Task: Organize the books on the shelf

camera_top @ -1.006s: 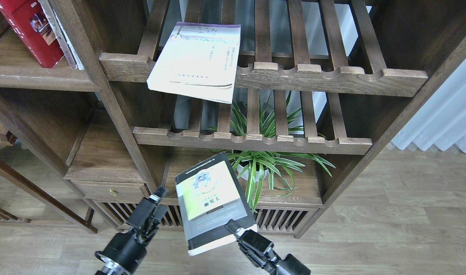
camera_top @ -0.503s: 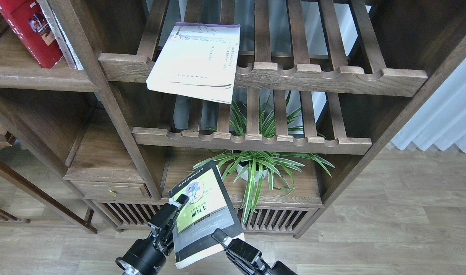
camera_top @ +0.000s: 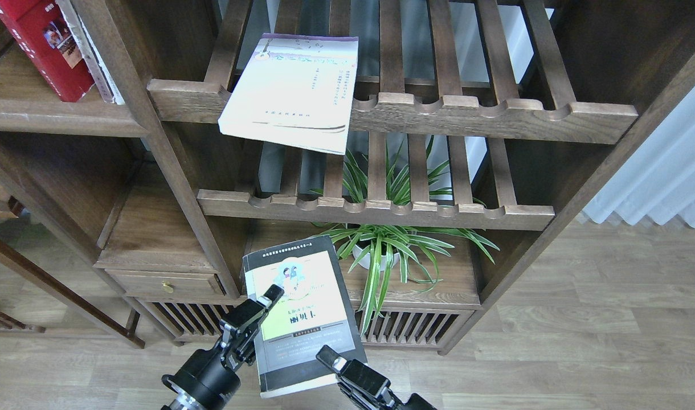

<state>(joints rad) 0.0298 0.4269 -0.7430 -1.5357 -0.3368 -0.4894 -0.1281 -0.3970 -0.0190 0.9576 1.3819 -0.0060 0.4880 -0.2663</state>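
Observation:
The thick black-and-grey book (camera_top: 302, 319) with a yellow-green panel is held face up in front of the low cabinet. My left gripper (camera_top: 260, 307) clamps its left edge, one finger lying over the cover. My right gripper (camera_top: 329, 357) is opening at its lower right edge. The red paperback (camera_top: 43, 48) stands on the flat dark brown shelf (camera_top: 57, 117) at the top left. The thin cream-white book (camera_top: 293, 91) with a purple edge lies on the upper slatted rack (camera_top: 473, 114), overhanging its front rail.
A thin worn white-spined book (camera_top: 94, 60) leans beside the red one. A second slatted rack (camera_top: 381, 213) sits lower down. A potted spider plant (camera_top: 381, 250) stands just right of the held book. A small drawer (camera_top: 165, 283) is at the left, a curtain (camera_top: 666, 171) at the right.
My left gripper moved right and closed on the book's left edge. The book dropped lower and turned to lie squarer to me, with the right gripper now opening.

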